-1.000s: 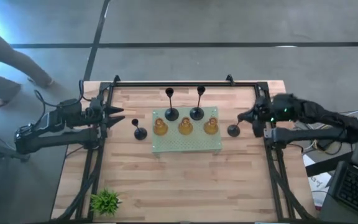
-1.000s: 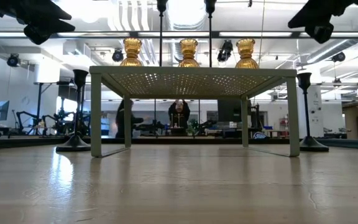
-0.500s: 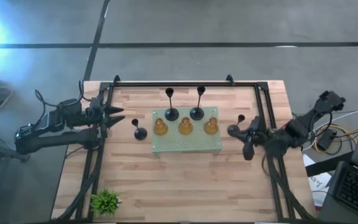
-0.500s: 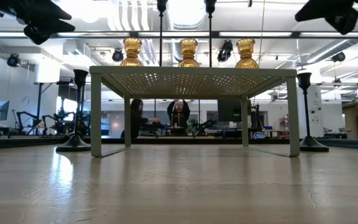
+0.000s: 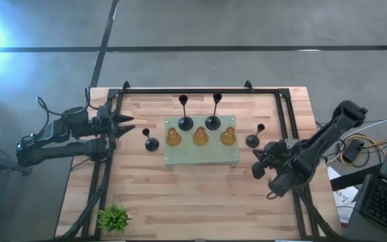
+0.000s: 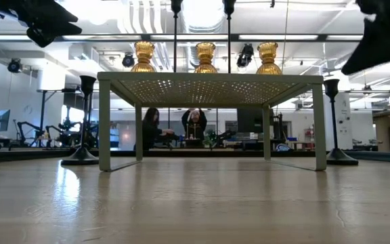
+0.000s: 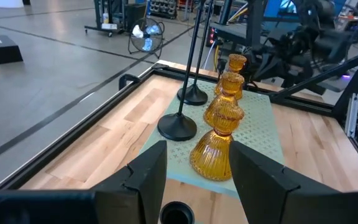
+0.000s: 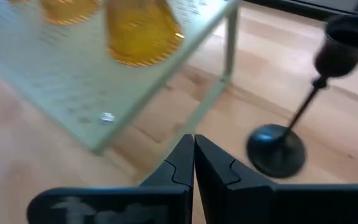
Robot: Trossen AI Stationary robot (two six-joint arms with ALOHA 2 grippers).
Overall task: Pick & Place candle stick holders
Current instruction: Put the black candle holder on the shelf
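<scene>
Three amber candle stick holders [image 5: 201, 136] stand in a row on the pale green perforated board [image 5: 203, 156]. Two black ones [image 5: 185, 122] [image 5: 212, 122] stand on its far edge. Another black holder [image 5: 151, 143] rests by its round base on the table left of the board, and one more [image 5: 252, 140] stands right of it. My left gripper [image 5: 129, 125] hovers open at the table's left side, pointing at the board, with the amber row [image 7: 219, 146] ahead of it. My right gripper [image 5: 256, 166] is shut, empty, just off the board's near right corner, the right black holder [image 8: 278, 152] beyond it.
A small green plant [image 5: 115, 216] sits at the near left corner. A black frame rail [image 5: 187, 91] runs along the far edge and down both sides. The board stands on thin legs [image 6: 105, 125]. People show in the room behind [image 6: 195, 125].
My right gripper has swung from beside the right black holder toward the table's near edge and downward, turning at the wrist, and has stayed shut. It now points at the board's near right corner. No holder has moved.
</scene>
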